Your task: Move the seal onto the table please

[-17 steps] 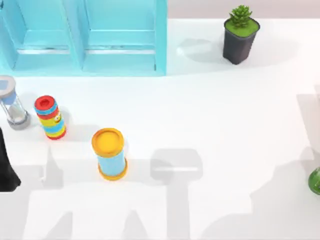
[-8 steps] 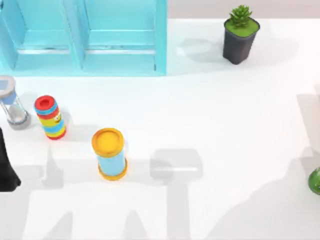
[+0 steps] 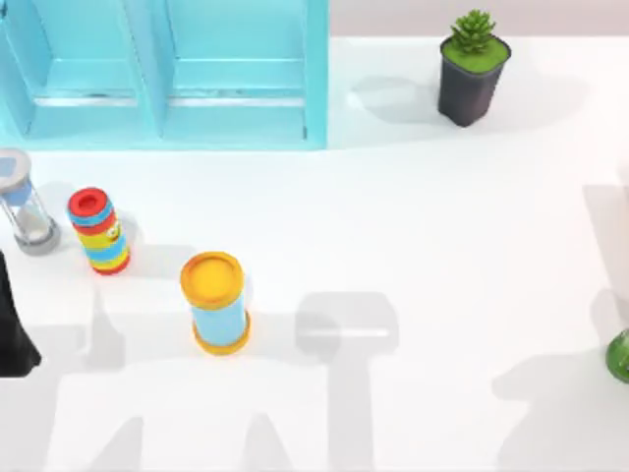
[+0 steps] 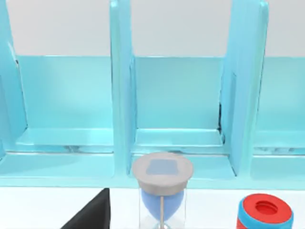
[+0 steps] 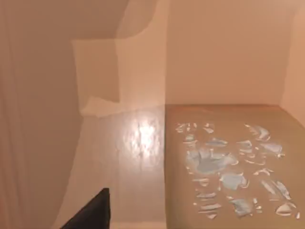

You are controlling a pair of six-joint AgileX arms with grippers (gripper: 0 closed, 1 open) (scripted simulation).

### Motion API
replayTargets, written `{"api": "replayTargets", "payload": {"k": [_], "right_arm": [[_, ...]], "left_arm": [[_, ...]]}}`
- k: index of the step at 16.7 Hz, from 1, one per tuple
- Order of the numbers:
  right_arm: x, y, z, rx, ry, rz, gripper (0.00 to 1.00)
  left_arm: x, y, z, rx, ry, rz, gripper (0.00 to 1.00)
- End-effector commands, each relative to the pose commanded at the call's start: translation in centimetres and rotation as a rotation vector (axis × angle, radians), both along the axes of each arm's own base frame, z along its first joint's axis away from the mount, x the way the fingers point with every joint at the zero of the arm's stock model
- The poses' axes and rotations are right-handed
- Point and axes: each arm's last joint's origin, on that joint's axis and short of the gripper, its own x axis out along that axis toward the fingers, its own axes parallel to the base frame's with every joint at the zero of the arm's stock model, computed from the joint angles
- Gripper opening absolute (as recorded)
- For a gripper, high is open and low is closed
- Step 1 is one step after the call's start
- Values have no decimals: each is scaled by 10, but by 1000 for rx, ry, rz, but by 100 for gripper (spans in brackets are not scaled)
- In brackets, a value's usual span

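Observation:
The seal is not in the top view. In the right wrist view a tan-brown flat face with pale blue flecks point(image 5: 228, 167) lies close ahead; I cannot tell whether it is the seal. A dark piece of my right gripper point(image 5: 93, 212) juts in beside it. The white table point(image 3: 442, 226) spreads across the top view. My left arm point(image 3: 12, 329) is parked at the table's left edge, and a dark piece of the left gripper point(image 4: 90, 214) faces the shelf.
A light-blue shelf unit point(image 3: 167, 69) stands at the back left, its compartments point(image 4: 176, 109) bare. In front of it are an hourglass point(image 3: 25, 202), a red-topped striped cylinder point(image 3: 98, 231) and a yellow-topped light-blue cylinder point(image 3: 214, 300). A potted plant point(image 3: 470, 79) stands back right, a green object point(image 3: 619, 356) at the right edge.
The arm shadow on the table's right side has shrunk and slid toward the lower right edge. Nothing on the table has moved.

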Motion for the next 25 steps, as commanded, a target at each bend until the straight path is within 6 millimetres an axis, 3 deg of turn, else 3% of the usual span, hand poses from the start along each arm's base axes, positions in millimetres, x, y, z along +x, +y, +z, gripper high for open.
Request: {"api": "replayTargets", "payload": {"k": [3,7,20,25], "right_arm": [[-4,2,-20,6,11,0,100],[-4,2,-21,6,12,0,100],[-4,2,-21,6,12,0,2],[-4,2,-21,6,12,0,0]], "left_arm": [[0,0,0,0,0,0,100],[0,0,0,0,0,0,100],[0,0,0,0,0,0,100],[0,0,0,0,0,0,100]]}}
